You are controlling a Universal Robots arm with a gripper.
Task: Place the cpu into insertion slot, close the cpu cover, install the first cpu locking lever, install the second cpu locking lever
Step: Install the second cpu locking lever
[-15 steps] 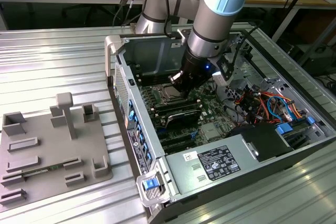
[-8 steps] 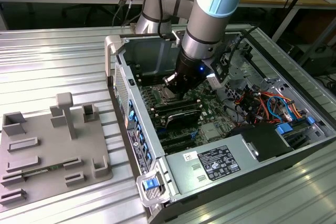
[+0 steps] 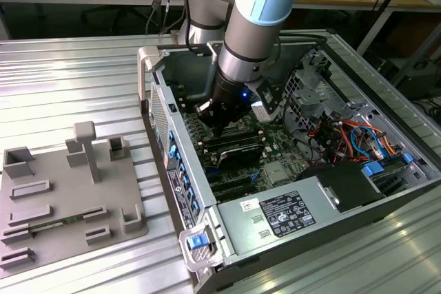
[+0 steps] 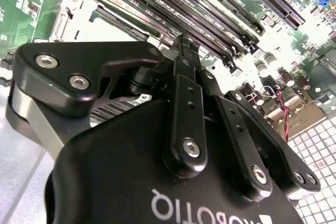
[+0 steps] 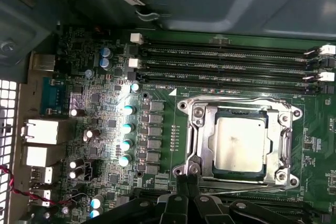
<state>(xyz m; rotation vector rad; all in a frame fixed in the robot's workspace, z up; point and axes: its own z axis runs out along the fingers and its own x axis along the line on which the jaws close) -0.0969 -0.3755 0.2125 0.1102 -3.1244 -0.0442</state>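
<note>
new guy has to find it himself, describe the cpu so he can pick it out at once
Look inside the open computer case at the green motherboard, below the long black memory slots in the first wrist view. There a silver metal frame, the cpu cover, surrounds the cpu. The cpu is the one flat, square, silvery-tan plate; everything around it is green board, black slots or small components.

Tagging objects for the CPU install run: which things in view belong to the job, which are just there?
Job:
- cpu, seated in the insertion slot
- cpu cover, closed around it
- gripper, fingertips by the socket's edge

Just there:
- memory slots
- capacitors
- power supply
- grey fixture plate outside the computer case
</note>
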